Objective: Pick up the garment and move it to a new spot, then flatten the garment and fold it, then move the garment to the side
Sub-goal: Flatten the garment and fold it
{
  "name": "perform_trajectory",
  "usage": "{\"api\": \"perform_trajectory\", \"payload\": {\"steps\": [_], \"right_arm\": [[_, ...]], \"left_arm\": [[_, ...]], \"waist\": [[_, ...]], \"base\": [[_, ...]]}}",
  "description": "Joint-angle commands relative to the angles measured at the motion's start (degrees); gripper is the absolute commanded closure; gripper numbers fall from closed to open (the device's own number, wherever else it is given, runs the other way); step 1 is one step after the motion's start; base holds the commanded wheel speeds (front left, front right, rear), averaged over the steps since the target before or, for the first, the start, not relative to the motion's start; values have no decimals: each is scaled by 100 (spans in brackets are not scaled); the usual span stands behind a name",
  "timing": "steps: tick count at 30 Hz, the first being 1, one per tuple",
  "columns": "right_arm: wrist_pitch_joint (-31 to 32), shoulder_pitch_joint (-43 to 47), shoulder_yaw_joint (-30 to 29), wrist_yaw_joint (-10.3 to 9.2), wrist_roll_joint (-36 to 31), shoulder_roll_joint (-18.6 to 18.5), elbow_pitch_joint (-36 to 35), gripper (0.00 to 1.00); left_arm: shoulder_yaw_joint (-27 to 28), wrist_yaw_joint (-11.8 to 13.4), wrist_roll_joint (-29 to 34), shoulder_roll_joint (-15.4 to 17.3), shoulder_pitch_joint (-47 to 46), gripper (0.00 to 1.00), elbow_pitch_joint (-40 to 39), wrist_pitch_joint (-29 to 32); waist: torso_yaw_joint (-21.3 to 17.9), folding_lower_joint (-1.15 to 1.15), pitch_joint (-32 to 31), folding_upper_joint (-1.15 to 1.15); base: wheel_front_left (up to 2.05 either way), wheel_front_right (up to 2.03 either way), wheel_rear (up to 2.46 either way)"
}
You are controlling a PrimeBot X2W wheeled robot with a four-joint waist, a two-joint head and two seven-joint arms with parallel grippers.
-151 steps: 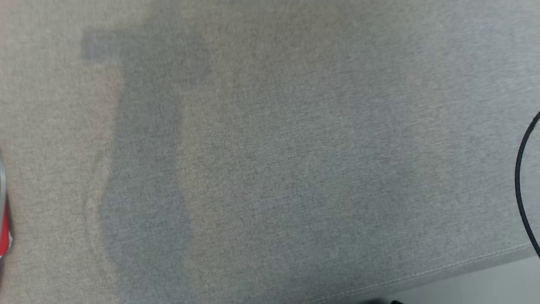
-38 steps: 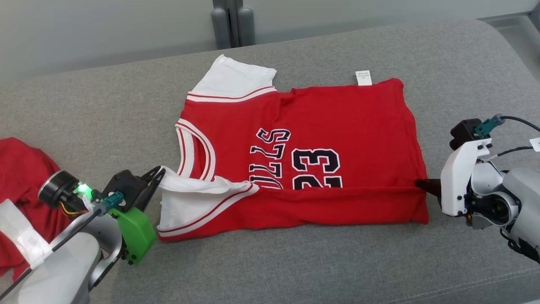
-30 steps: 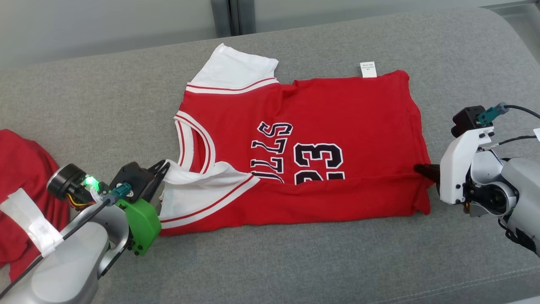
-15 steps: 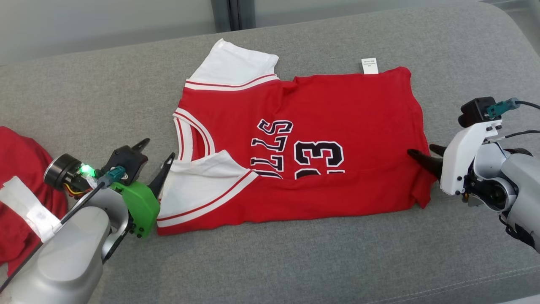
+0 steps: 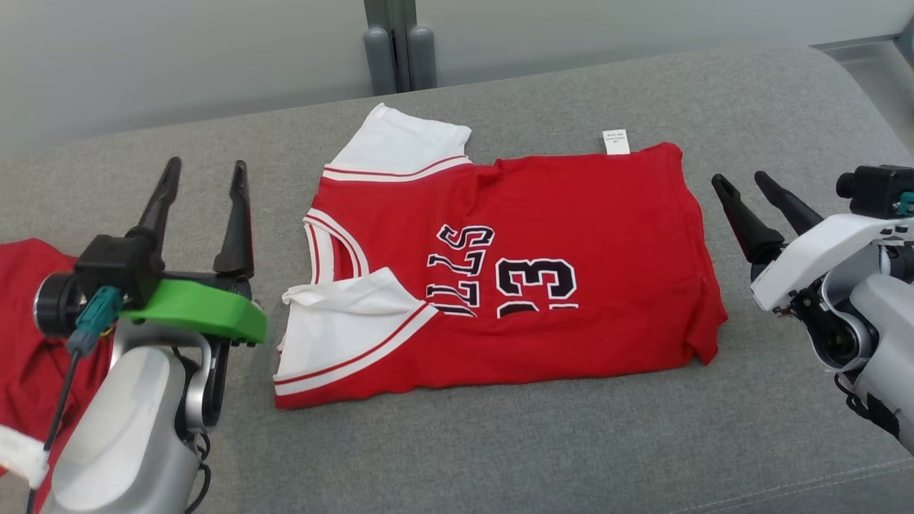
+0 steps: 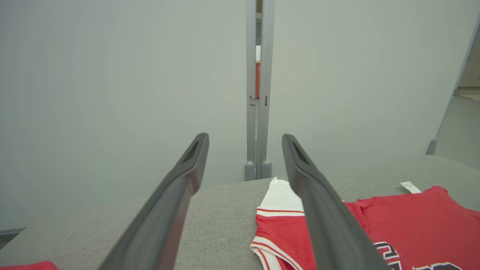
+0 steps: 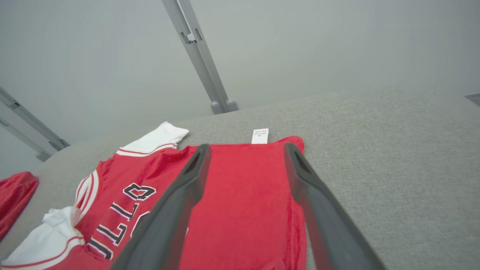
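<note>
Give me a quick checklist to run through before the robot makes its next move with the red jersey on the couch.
1. Left claw open, holding nothing: ok.
2. Right claw open, off the cloth: ok.
3. Red jersey lying on the couch, near edge folded over the lettering: ok.
4. Fold tidy: not ok; the near white sleeve is rumpled and the near right corner bunches.
5. Other red garment at the left, apart from the jersey: ok.
6. Layers under the fold flat: cannot tell, hidden.
</note>
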Motion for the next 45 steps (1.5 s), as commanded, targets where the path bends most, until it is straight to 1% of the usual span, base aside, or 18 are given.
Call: {"api": "perform_trajectory", "payload": {"steps": [1,4,5,7,9,11,13,16,19,24,28,31,35,38,40,45], "right_arm": [[-36,124,-374,0,-322,42,-115,0],[-32,646,-1405,0,-1202,294,-532,0],[-33,928,-1869,0,-1579,433,-732,0],[-35,1382,-2598,1,-2273,715,-1166,0],[-36,1898,-3215,1,-2926,1058,-1652,0],[-36,2418,-3701,0,-3444,1395,-2082,0],[-36,2827,-4060,0,-3785,1697,-2443,0],[-37,3275,-4350,0,-4105,2025,-2800,0],[-37,3600,-4476,0,-4321,2220,-2967,0],[-37,3764,-4535,0,-4451,2355,-3045,0],[-38,3689,-4523,0,-4458,2372,-3065,0],[-38,3609,-4477,0,-4439,2375,-3074,0],[-38,3559,-4393,0,-4389,2383,-3079,0],[-38,3543,-4367,0,-4351,2377,-3064,0],[-38,3530,-4367,0,-4331,2375,-3053,0],[-38,3518,-4394,0,-4308,2378,-3017,0]], "left_arm": [[233,91,113,-102,357,0,-276,-13],[715,149,392,-382,844,0,-898,-15],[864,134,491,-509,1024,0,-1074,-15],[1050,58,752,-719,1339,0,-1294,-10],[1260,15,958,-976,1604,0,-1445,-9],[1422,-88,1202,-1203,1825,0,-1575,-10],[1564,-184,1398,-1394,2044,0,-1672,-11],[1726,-294,1627,-1567,2341,0,-1761,-11],[1746,-380,1881,-1648,2610,0,-1723,-10],[1784,-453,1972,-1683,2755,0,-1654,-11],[1755,-429,1917,-1687,2664,0,-1509,-11],[1708,-372,2063,-1686,2547,0,-1139,-11],[1737,-77,2275,-1680,2437,0,-183,-11],[1705,19,2310,-1682,2233,0,546,-11],[1672,36,2354,-1672,2127,0,990,-11],[1660,168,2436,-1599,1806,0,1871,12]], "waist": [[-45,0,-107,0],[-82,0,-165,0],[-94,0,-189,0],[-106,0,-214,0],[-106,0,-250,0],[-97,0,-287,0],[-84,0,-317,0],[-69,0,-346,0],[-57,0,-372,0],[-31,0,-379,0],[-32,0,-339,0],[-74,0,-291,0],[-188,0,-212,0],[-295,0,-144,0],[-361,0,-97,0],[-466,0,-29,0]], "base": [[0,0,0],[0,0,0],[0,0,0],[0,0,0],[0,0,0],[0,0,0],[0,0,0],[0,0,0],[0,0,0],[0,0,0],[0,0,0],[0,0,0],[0,0,0],[0,0,0],[0,0,0],[0,0,0]]}}
